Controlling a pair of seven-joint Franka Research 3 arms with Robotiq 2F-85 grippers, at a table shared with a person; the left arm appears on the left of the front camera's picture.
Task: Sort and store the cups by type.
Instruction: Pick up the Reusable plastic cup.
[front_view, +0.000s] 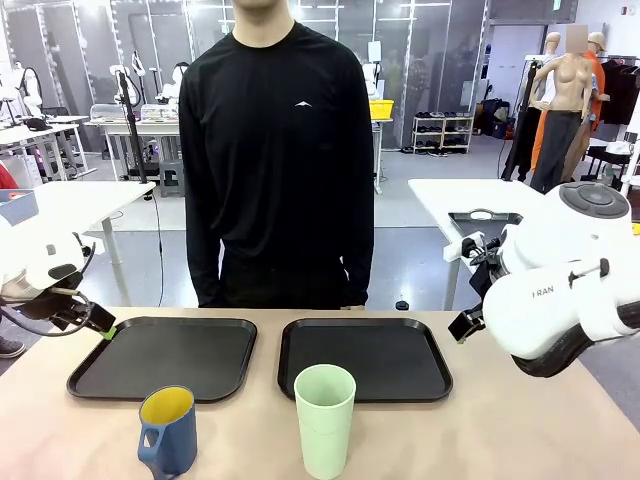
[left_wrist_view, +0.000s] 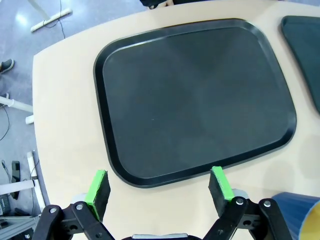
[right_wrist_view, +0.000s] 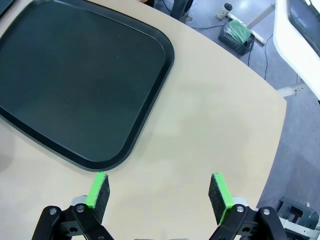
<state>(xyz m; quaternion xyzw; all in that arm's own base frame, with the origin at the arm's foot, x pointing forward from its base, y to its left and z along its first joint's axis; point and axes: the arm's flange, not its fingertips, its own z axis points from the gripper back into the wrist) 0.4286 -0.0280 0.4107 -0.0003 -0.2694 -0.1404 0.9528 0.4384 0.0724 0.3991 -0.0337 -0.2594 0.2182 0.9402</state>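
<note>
since the mug (front_view: 167, 430) and tumbler (front_view: 324, 420) sit unsorted at 6 o'clock of the trays (front_view: 170, 355), your left end effector (left_wrist_view: 159, 187) and right end effector (right_wrist_view: 159, 192) hang wide and empty.

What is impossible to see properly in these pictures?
- Blue mug: in the left wrist view it is cut off by the bottom right corner of the picture.
- Right tray: in the right wrist view it is cut off by the left and top edges.
- Hands of the person: in the front view they are almost wholly hidden behind the far edge of the table.
</note>
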